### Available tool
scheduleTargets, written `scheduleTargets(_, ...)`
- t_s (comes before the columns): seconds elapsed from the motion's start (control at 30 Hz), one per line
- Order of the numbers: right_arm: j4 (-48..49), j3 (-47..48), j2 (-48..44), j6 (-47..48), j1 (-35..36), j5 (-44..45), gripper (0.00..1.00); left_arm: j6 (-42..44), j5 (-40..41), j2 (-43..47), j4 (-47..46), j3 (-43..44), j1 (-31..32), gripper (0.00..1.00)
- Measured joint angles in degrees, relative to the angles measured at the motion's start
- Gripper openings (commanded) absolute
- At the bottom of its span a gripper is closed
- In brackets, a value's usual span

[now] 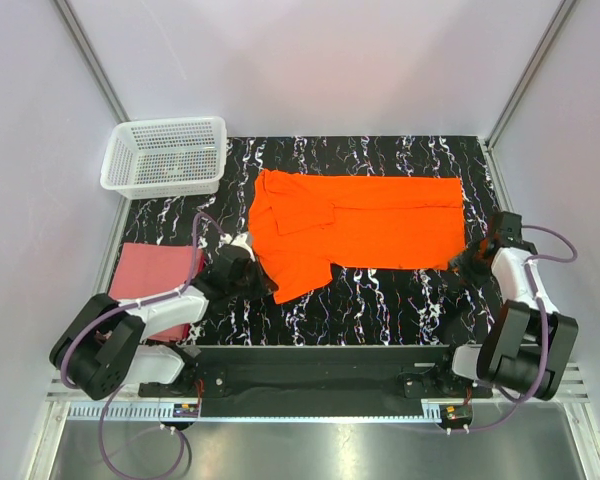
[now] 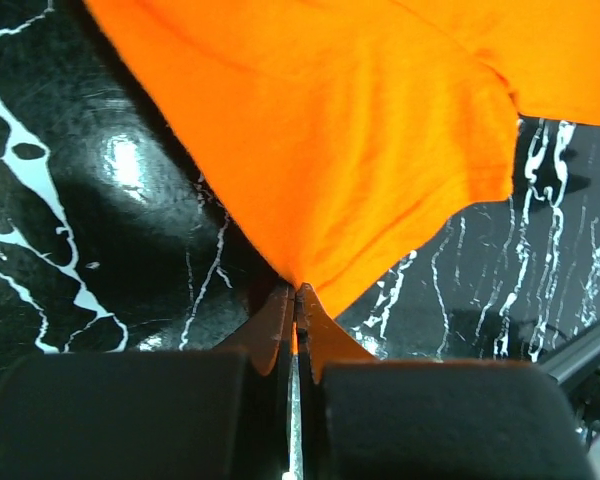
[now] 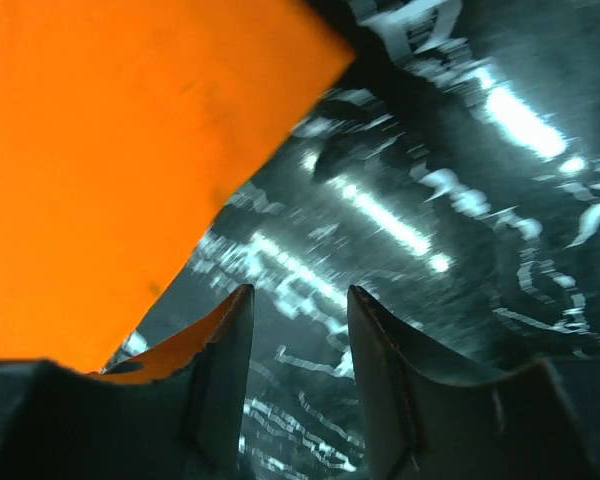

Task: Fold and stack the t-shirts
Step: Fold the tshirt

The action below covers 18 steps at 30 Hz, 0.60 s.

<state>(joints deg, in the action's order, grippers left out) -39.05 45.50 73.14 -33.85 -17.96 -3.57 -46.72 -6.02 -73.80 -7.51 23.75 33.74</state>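
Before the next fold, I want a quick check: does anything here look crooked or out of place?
Yes. The orange t-shirt lies uneven: its left end is rumpled, a sleeve flopped onto the body, and one corner juts toward the near edge, pinched in the shut left gripper. The rest lies flat.

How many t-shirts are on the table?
2. The orange t-shirt lies spread in the middle; the pink-red t-shirt lies folded at left, partly under the left arm. The white basket looks empty.

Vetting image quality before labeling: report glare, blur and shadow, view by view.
Top external: sharp, evenly lit, orange t-shirt crisp. Left wrist: bright glare spot on the black table, shadow under the cloth edge. Right wrist: blurred, streaky glare across the table, shirt a flat saturated orange.
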Motion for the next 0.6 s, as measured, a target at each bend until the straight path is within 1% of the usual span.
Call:
scheduleTargets(0.07, 0.33, -0.2, 1.81, -0.5, -2.82, 0.98, 0.48, 0.13, -0.33, 0.46, -0.02, 0.0, 0.0, 0.0)
scheduleTargets(0.1, 0.63, -0.22, 2.82, -0.66, -4.33, 1.11, 0.46, 0.2, -0.55, 0.63, -0.11, 0.0, 0.0, 0.0)
scheduleTargets(0.2, 2.71, -0.46, 5.7, -1.38, -7.1, 1.11, 0.45, 0.42, -1.42, 0.87, -0.44, 0.0, 0.0, 0.0)
scheduleTargets(0.37, 7.67, -0.9, 9.38, -2.45, -7.45, 1.03, 0.44, 0.74, -3.28, 1.16, -1.07, 0.0, 0.0, 0.0)
scheduleTargets(0.6, 12.52, -2.1, 10.1, -3.48, -7.45, 1.03, 0.45, 1.51, -4.31, 3.54, -1.07, 0.0, 0.0, 0.0)
